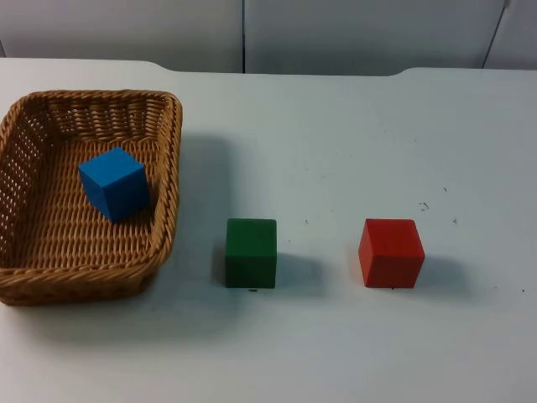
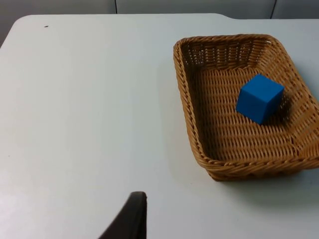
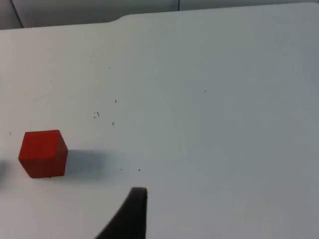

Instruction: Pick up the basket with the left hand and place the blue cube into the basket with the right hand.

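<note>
White table top [image 1: 352,109] is stretching away from me to a grey partition wall [image 1: 352,34] at the far edge. At the left side, a woven wicker basket [image 1: 172,176] is sitting flat on the table, and the blue cube [image 1: 114,183] is lying inside it, tilted slightly and resting toward the basket's right wall. I am judging the placing step as already done, since the cube is in the basket and nothing is holding either one.

To the right of the basket, near it but not touching, a green cube [image 1: 251,253] is sitting on the table, and further right, well apart, a red cube [image 1: 391,253] is sitting at about the same depth. Both look like distractors, left where they are because the task is asking only for blue.

I am seeing one black fingertip of the left gripper [image 2: 130,219] above bare table, with the basket [image 2: 189,99] and blue cube [image 2: 259,98] beyond it. One fingertip of the right gripper [image 3: 130,216] is hanging over the table near the red cube [image 3: 43,153]. I cannot tell how either gripper's fingers are set; both arms seem to be waiting, pulled back from the objects
</note>
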You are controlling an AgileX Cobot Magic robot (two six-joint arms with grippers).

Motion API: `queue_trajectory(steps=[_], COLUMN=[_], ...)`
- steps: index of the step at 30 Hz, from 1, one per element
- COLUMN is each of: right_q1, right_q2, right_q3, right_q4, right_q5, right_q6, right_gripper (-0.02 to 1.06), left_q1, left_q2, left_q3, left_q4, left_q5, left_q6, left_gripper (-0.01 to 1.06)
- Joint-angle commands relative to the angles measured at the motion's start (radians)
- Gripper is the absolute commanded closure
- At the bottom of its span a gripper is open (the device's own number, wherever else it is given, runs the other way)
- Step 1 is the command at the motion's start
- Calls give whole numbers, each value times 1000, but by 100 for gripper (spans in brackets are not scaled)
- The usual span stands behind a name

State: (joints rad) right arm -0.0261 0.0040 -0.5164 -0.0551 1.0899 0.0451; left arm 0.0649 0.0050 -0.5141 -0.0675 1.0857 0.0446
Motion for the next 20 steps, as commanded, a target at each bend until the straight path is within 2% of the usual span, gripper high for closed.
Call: queue_trajectory(steps=[1,18,20], right_q1=[-8,-8,-8], right_q2=[-4,-4,-4], right_q3=[8,8,8], right_q4=[0,0,0], right_q5=[-10,-10,-10], right_q6=[-2,-2,-2], right_gripper=[0,0,0], left_q1=[-3,-3,-27], left_q2=[-5,-5,-5], left_q3=[2,2,2], left_q4=[-2,-2,-2], left_q5=[-10,-10,-10], left_q6=[-3,-3,-3], left_gripper=[0,0,0])
